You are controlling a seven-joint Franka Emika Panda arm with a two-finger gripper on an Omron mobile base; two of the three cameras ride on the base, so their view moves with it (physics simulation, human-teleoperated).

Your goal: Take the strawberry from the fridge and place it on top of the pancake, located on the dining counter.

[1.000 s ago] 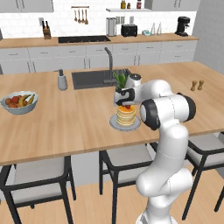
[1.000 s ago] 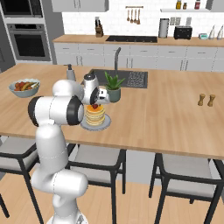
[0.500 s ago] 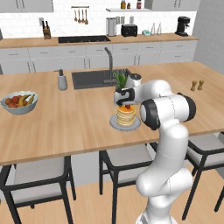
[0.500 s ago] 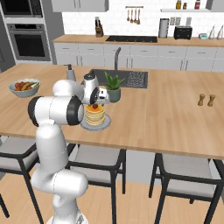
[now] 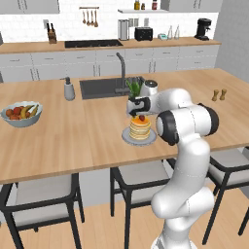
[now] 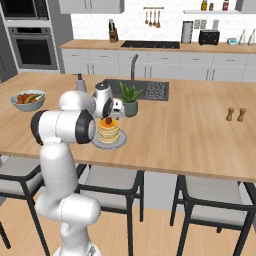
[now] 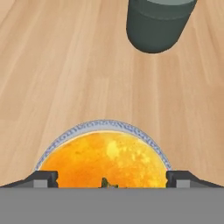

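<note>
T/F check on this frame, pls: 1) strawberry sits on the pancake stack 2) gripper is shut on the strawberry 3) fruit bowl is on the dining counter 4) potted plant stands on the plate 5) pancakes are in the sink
1) True. The strawberry rests on top of the pancake stack.
2) False. The gripper is open, its fingertips spread to either side of the stack, not closed on the berry.
3) True. The fruit bowl sits on the dining counter, far along it from the stack.
4) False. The potted plant stands on the counter beside the plate, not on it.
5) False. The pancakes are on the plate, in front of the sink.
</note>
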